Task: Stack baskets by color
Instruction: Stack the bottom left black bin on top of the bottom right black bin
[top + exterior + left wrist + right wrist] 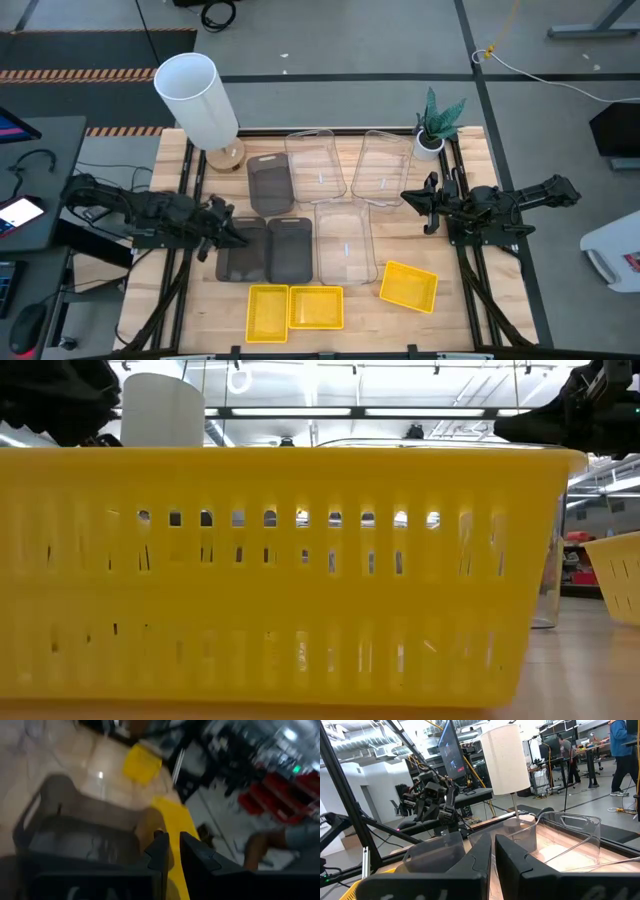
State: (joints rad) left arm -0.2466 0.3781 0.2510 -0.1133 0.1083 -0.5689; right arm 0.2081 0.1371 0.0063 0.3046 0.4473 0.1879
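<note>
Three grey baskets rest on their bottoms: one at the far left and two side by side at mid-left. Two clear baskets lie at the far side and a third in the middle. Two yellow baskets sit together at the near edge, and a third is to their right, turned askew. My left gripper hovers slightly open beside the grey pair's left edge. My right gripper waits shut at the right, near the clear baskets.
A tall white cylinder stands at the far left corner and a small potted plant at the far right. The low view is nearly filled by a yellow basket's wall. People move in the room beyond.
</note>
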